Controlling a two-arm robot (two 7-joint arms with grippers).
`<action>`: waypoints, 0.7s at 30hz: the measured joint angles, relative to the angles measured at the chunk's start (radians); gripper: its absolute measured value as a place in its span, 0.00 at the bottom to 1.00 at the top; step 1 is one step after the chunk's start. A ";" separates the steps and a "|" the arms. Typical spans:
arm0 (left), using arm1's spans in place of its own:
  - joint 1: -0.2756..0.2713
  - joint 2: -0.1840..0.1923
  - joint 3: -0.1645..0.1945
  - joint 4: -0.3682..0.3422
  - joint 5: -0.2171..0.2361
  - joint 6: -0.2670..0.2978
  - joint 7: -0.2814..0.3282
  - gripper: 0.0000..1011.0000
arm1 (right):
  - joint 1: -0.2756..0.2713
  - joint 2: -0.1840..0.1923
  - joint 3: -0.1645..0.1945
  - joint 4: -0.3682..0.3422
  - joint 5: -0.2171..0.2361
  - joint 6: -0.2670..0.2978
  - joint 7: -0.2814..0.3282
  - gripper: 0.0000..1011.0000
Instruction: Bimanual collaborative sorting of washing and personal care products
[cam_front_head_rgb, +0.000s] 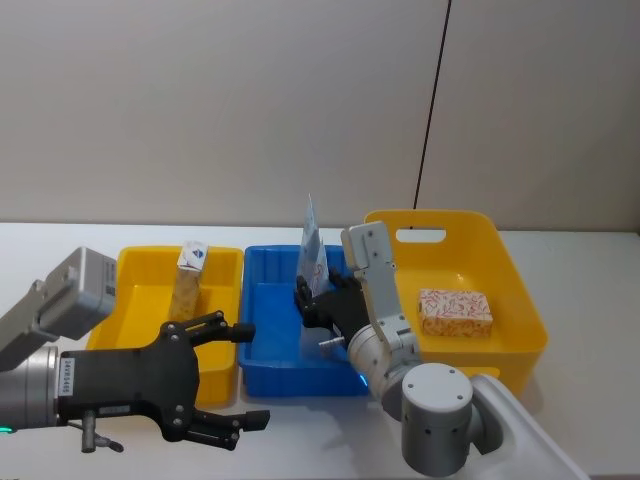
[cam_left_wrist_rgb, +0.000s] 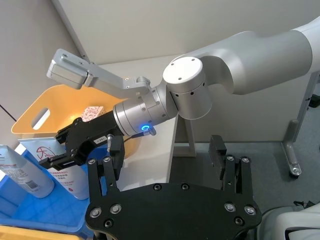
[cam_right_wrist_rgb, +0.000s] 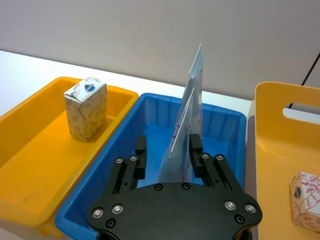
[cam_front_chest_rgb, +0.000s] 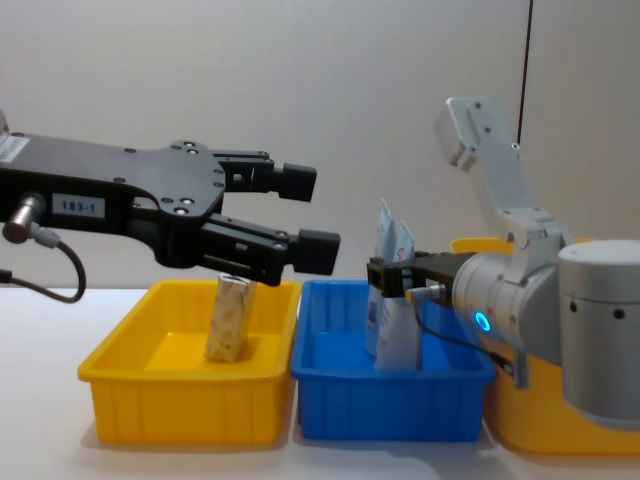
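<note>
At centre frame, the right claw (cam_right_wrist_rgb: 167, 161) was closing on two squeeze tubes (cam_right_wrist_rgb: 186, 125) low down inside the blue bin (cam_right_wrist_rgb: 220, 122). They looked light, soft and slippery, so gripping near the stiffer base seemed wise. The left claw (cam_front_head_rgb: 240, 375) hung spread at lower left.

Plain beige wall (cam_front_head_rgb: 220, 100), white table (cam_front_head_rgb: 60, 250)

Blue bin (cam_front_head_rgb: 270, 375) between two yellow bins (cam_front_head_rgb: 135, 275) (cam_front_head_rgb: 520, 300) on white table (cam_front_head_rgb: 60, 240)

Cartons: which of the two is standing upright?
The beige-patterned carton in the left yellow bin stands on end. The white carton with red floral print lies flat in the right yellow bin.
</note>
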 joint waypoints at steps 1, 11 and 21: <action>0.000 0.000 0.000 0.000 0.000 0.000 0.000 0.99 | 0.000 -0.001 0.000 0.001 -0.001 0.000 0.001 0.53; 0.000 0.000 0.000 0.000 0.000 0.000 0.000 0.99 | 0.002 -0.007 0.006 0.006 -0.007 -0.002 0.003 0.18; 0.000 0.000 0.000 0.000 0.000 0.000 0.000 0.99 | -0.005 -0.007 0.015 -0.003 -0.015 -0.011 0.004 0.01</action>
